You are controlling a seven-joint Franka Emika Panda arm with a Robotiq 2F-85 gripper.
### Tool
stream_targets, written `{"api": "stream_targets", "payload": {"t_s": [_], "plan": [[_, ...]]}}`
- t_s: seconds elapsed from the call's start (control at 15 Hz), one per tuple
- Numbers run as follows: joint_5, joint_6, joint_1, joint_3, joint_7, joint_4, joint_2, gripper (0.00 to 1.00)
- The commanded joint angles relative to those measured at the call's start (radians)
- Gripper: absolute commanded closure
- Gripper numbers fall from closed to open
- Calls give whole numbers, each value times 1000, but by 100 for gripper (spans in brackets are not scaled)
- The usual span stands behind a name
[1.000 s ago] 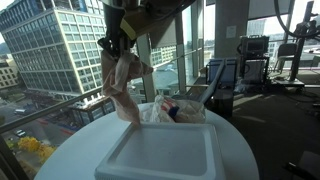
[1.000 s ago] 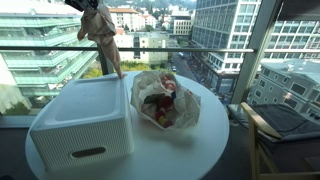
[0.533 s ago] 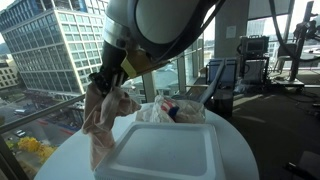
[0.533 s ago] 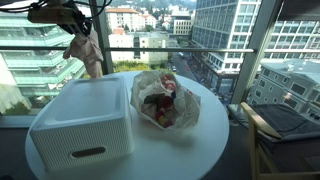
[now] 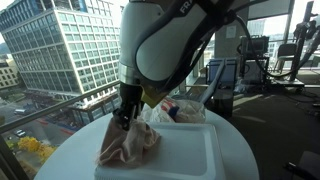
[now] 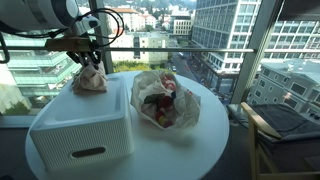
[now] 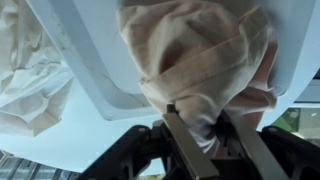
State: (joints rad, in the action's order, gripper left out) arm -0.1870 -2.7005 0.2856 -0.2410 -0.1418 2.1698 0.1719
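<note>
- The beige cloth [image 5: 130, 146], dangling high over the table a second ago, now lies bunched on a corner of the white storage box [image 5: 186, 152], seen in both exterior views [image 6: 90, 80]
- The gripper [image 6: 90, 63] has dropped with it and stands just above the heap; in the wrist view, folds sit between its fingers [image 7: 181, 140], but whether they clamp or let go cannot be told
- With the lid bearing the cloth, the carry looks finished and only the release seems left
- The crumpled bag [image 6: 165, 100] beside the box on the round table [image 6: 175, 155] is unmoved
</note>
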Motion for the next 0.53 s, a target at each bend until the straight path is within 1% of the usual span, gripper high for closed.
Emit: {"api": "stream_targets", "payload": {"t_s": [0.0, 0.07, 0.2, 0.27, 0.4, 0.47], "plan": [[-148, 180, 23, 59, -71, -39, -42, 27], [-190, 227, 20, 71, -111, -53, -46, 19], [-224, 298, 6, 80, -161, -69, -64, 3], [-227, 320, -2, 84, -183, -73, -76, 0], [-258, 334, -16, 99, -251, -77, -101, 0], [-289, 306, -30, 112, -287, -70, -112, 0]]}}
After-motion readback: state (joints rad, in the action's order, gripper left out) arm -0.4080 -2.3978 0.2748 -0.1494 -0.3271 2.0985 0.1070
